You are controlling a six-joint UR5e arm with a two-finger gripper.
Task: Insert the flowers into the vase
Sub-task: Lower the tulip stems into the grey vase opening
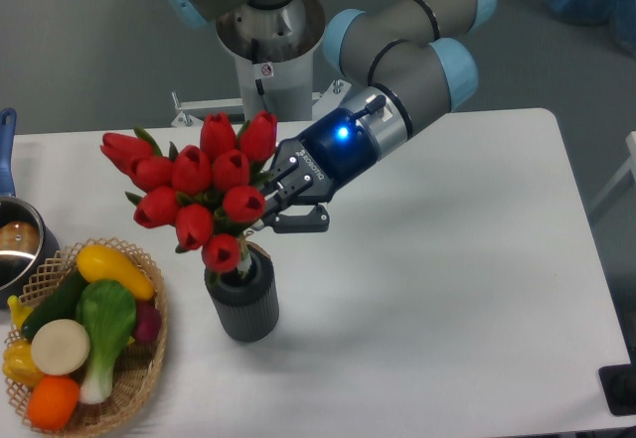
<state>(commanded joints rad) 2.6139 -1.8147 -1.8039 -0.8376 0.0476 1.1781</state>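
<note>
We held the flowers (194,185) gripped in the tool (266,207), buds tilted up-left, stems down-right over the vase (243,299); a wicker basket (144,373) stood left on the bench (447,299).

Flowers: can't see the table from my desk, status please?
Gripper shut on flowers. Bunch raised, stems at the vase mouth. Seating depth unclear. Nothing blocking.

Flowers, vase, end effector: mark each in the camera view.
Flowers (194,192), fixed camera, on a middle red bud.
Vase (244,307), fixed camera, on its ribbed side.
End effector (273,210), fixed camera, between its fingertips.
</note>
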